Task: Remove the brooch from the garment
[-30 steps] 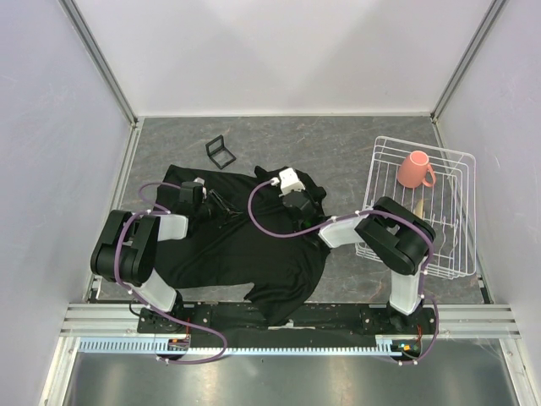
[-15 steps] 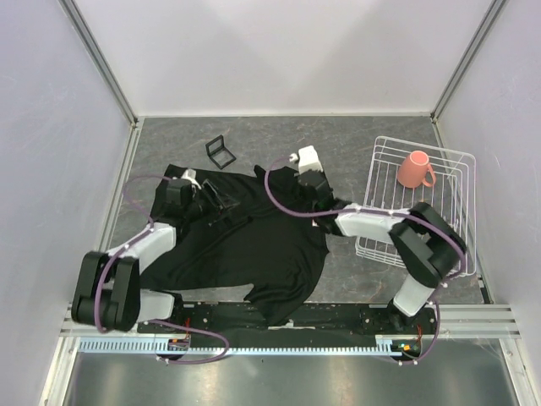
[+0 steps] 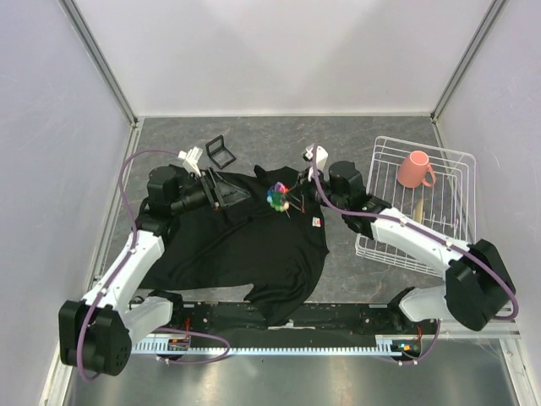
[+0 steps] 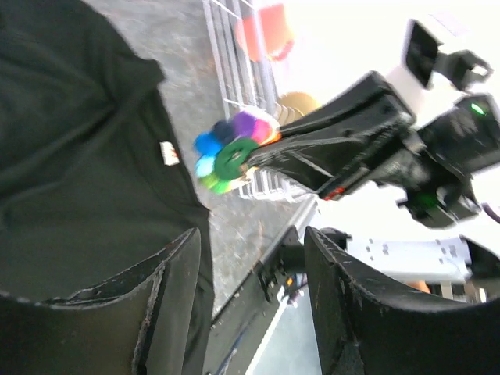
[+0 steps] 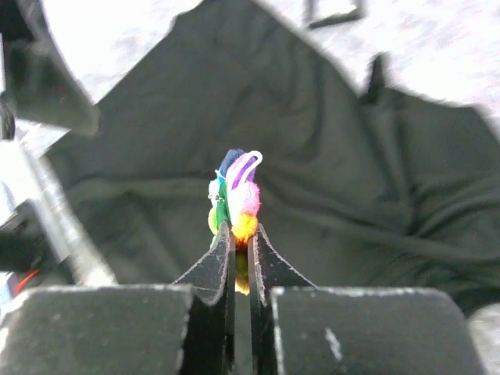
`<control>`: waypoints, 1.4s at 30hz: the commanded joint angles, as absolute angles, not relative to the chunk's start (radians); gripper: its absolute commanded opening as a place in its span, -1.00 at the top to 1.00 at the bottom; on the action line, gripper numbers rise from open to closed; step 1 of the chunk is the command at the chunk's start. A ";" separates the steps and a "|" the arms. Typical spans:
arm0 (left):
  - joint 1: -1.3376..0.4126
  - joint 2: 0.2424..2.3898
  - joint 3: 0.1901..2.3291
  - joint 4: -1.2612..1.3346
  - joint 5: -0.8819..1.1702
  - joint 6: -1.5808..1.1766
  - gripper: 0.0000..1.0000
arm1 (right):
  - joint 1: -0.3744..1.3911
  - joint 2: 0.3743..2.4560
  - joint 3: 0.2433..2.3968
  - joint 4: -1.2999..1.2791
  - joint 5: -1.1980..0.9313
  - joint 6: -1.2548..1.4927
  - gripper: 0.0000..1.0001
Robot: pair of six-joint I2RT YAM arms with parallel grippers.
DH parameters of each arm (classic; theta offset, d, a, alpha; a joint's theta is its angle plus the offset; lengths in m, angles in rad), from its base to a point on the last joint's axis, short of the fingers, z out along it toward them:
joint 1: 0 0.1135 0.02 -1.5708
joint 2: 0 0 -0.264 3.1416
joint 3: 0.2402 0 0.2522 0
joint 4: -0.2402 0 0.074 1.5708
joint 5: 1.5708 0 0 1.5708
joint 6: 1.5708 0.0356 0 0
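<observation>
The black T-shirt (image 3: 245, 245) lies spread on the table, its white-and-red label (image 3: 316, 222) near the collar. My right gripper (image 3: 288, 200) is shut on the many-coloured brooch (image 3: 276, 196) and holds it above the shirt's upper part. In the right wrist view the brooch (image 5: 237, 195) is pinched edge-on at the fingertips of the gripper (image 5: 242, 230), with the shirt (image 5: 351, 180) blurred behind. My left gripper (image 3: 230, 192) is open and empty over the shirt's middle, toward its far edge. The left wrist view shows its gripper (image 4: 250, 234), the brooch (image 4: 234, 152) and the label (image 4: 167, 153).
A white wire rack (image 3: 448, 254) holding a pink cup (image 3: 414, 169) stands at the right, close to the right arm. A small black frame (image 3: 220, 152) lies beyond the shirt. Walls enclose the table on three sides.
Both arms have stretched out and their wrists have risen. The right gripper has drawn back from the shirt, and the brooch now shows in its fingertips.
</observation>
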State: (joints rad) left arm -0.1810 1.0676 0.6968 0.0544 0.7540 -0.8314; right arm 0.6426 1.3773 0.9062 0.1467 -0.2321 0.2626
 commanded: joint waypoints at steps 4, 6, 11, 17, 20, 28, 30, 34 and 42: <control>-0.279 1.014 0.618 0.248 0.973 -0.839 -0.29 | 0.589 1.263 0.750 0.331 -0.693 0.497 1.00; -0.323 1.017 0.612 0.281 0.963 -0.833 -0.32 | 0.583 1.258 0.741 0.354 -0.695 0.518 1.00; -0.385 1.006 0.581 0.314 0.910 -0.844 -0.35 | 0.561 1.233 0.700 0.492 -0.670 0.642 1.00; -0.396 0.985 0.514 0.400 0.793 -0.952 -0.35 | 0.560 1.238 0.644 0.642 -0.658 0.738 1.00; -0.397 1.015 0.500 0.463 0.785 -1.008 -0.35 | 0.560 1.244 0.641 0.681 -0.661 0.775 1.00; -0.413 1.135 0.460 0.770 0.841 -1.164 -0.30 | 0.560 1.247 0.620 0.753 -0.660 0.833 1.00; -0.419 1.170 0.456 0.874 0.841 -1.218 -0.24 | 0.560 1.247 0.612 0.761 -0.658 0.839 1.00; -0.431 1.224 0.443 0.986 0.827 -1.273 -0.16 | 0.561 1.253 0.606 0.776 -0.660 0.845 1.00; -0.452 1.301 0.452 1.121 0.819 -1.347 -0.11 | 0.563 1.255 0.598 0.779 -0.661 0.847 1.00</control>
State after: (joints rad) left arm -0.4408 1.2827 0.4461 0.9882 0.8177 -1.2884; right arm 0.5629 1.2560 0.6022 0.7193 -0.6476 0.8371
